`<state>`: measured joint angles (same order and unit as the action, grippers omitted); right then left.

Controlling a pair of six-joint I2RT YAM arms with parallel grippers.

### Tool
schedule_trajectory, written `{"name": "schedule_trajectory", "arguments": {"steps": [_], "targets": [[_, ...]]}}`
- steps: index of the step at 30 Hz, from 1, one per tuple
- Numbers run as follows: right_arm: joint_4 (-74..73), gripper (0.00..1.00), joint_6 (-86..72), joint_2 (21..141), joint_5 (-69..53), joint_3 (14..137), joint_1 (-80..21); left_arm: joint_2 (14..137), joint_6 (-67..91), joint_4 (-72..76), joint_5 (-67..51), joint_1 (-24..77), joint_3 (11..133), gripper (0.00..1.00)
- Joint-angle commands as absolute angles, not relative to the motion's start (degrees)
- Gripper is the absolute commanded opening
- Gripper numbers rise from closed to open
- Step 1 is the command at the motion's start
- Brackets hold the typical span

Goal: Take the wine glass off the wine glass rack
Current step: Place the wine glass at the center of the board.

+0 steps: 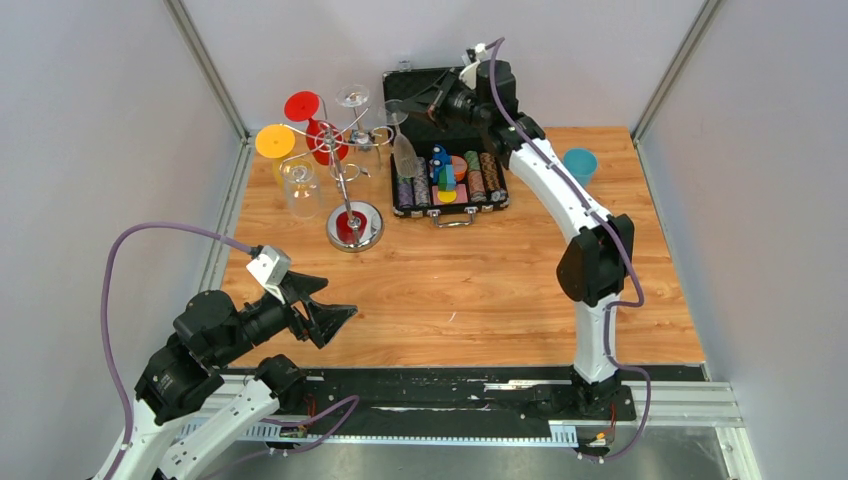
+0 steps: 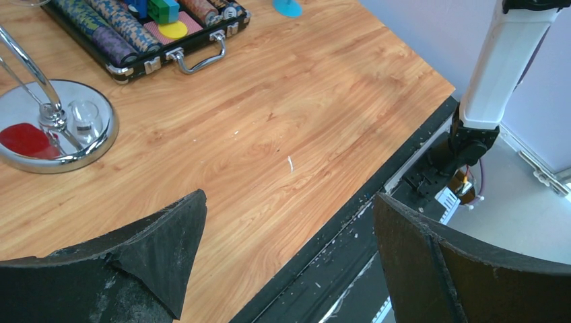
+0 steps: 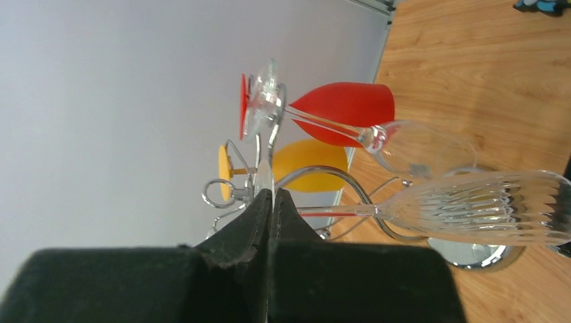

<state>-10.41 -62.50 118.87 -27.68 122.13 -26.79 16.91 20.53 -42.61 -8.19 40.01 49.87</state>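
The left gripper (image 2: 289, 200) is positioned over the near left part of the wood-grain table (image 1: 480, 290), its jaws spread wide with nothing between them. Further back, the shiny chrome wine glass rack (image 1: 374, 222) is stood on its round mirrored base. An orange glass (image 1: 275, 141), a red glass (image 1: 302, 106) and plain clear glasses (image 1: 300, 188) are hung upside down from its curled wire arms. At the rack's right side, the clear ribbed wine glass (image 3: 485, 208) is clamped by its foot in the closed right gripper (image 3: 271, 195). Whether its stem is free of the wire arm cannot be determined. A black chip case (image 1: 450, 211) is laid open just right of the rack, and a teal cup (image 1: 580, 163) is located far right.
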Motion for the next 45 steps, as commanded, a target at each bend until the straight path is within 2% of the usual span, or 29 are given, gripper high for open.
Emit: {"name": "schedule_trajectory", "arguments": {"steps": [1,15,29,45], "targets": [[-7.9,0.00,-60.2,112.3,-27.8,117.0,-26.5,17.0,21.0,-42.3,-7.3,39.9,50.2,1.00],[3.3,0.00,-56.7,87.8,-31.2,84.6,-25.1,17.0,22.7,-42.2,-7.0,39.9,51.0,1.00],[12.8,0.00,-55.0,66.7,-35.3,58.2,-25.6,20.3,35.0,-37.1,-11.2,39.9,48.2,1.00],[17.9,0.00,-43.1,45.9,-37.6,41.4,-31.0,21.1,59.8,-23.7,-12.4,39.9,42.5,1.00]]}}
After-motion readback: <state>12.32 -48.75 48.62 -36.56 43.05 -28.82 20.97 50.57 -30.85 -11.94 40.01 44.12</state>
